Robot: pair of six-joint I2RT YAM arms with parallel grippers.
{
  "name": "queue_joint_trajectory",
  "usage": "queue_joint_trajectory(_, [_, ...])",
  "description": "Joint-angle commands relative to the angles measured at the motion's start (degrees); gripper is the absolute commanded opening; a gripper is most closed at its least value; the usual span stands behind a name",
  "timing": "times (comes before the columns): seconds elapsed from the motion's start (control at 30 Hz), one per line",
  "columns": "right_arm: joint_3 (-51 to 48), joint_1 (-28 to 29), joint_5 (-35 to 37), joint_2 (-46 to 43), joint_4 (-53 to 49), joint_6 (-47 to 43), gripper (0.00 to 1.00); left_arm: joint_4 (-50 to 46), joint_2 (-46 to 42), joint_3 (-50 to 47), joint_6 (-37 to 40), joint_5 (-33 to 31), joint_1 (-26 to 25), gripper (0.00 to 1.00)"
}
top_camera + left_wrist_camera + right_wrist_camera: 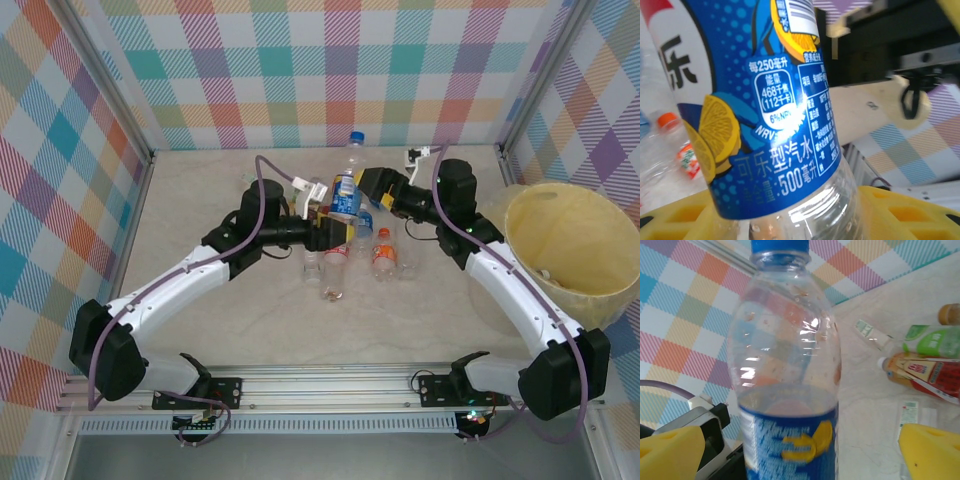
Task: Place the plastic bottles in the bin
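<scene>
The left gripper (pixel 790 222) is in at the middle of the table (pixel 190 215), and it has the blue-labelled bottle (pixel 346 198) between its yellow fingers (pixel 675 220). In the left wrist view the pads sit tight against the clear lower body on both sides, so that reads as a grip. The label fills most of that view: blue, with lemon slices and white print.

The right gripper (pixel 800 452) comes at the same bottle from the other side, higher up. Its yellow fingers (pixel 930 450) stand wide apart, with clear daylight between each one and the plastic, so it straddles the bottle and holds nothing. From the right wrist camera the bottle's blue cap points up, with a clear shoulder and the blue band below.

From above, the two arms meet nose to nose over the cluster, the bottle between them. Its base is well off the table.

Around it lie more bottles. An orange-labelled one (pixel 383 255) lies on its side just in front of the grippers, and a red-labelled one (pixel 335 265) lies beside it, with two or three clear ones touching them.

The bin (pixel 560 225) sits well off to the right, beside the right arm's forearm, with its pale yellow inner wall showing.
</scene>
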Motion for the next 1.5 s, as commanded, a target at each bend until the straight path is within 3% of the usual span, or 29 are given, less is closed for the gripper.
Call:
queue_joint_trajectory(0.0, [1.36, 0.34, -0.19, -1.07, 3.34, 1.10, 1.00, 3.45, 1.07, 2.28, 1.80, 7.33, -1.54, 0.55])
queue_joint_trajectory(0.13, [1.11, 0.35, -2.61, -0.95, 8.95, 1.51, 1.00, 4.03, 3.53, 3.99, 1.59, 12.17, -2.02, 0.55])
queue_joint_trajectory(0.23, [2.98, 0.32, -1.78, -0.69, 7.41, 1.21, 1.00, 3.03, 5.22, 5.81, 2.06, 13.65, -2.67, 0.55])
queue_joint_trajectory(0.37, [4.90, 0.30, 1.37, -0.66, 2.40, -0.95, 0.94, 0.24, 6.39, 7.76, 4.05, 12.28, -3.23, 0.55])
queue_joint_trajectory(0.6, [6.46, 0.35, 4.69, -1.05, -4.09, -3.42, 0.75, -2.81, 7.92, 9.53, 6.00, 10.90, -3.62, 0.55])
queue_joint_trajectory(0.83, [6.80, 0.36, 5.60, -1.35, -6.53, -4.32, 0.65, -3.70, 8.07, 10.01, 6.20, 10.01, -3.60, 0.55])
queue_joint_trajectory(1.1, [7.91, 0.35, 6.95, -0.74, -6.74, -4.02, 0.61, -4.20, 8.16, 10.16, 5.86, 9.17, -3.66, 0.56])
queue_joint_trajectory(1.23, [8.55, 0.34, 9.03, -1.13, -7.70, -5.24, 0.60, -5.19, 7.81, 10.50, 5.71, 7.21, -3.52, 0.65])
queue_joint_trajectory(1.37, [11.56, 0.26, 13.35, -1.97, -13.25, -10.03, 0.59, -6.13, 7.25, 10.82, 4.80, 4.89, -3.30, 0.93])
queue_joint_trajectory(1.47, [14.14, -0.61, 20.67, -3.74, -19.66, -14.37, 0.59, -6.18, 6.31, 9.95, 4.62, 2.22, -2.96, 1.00])
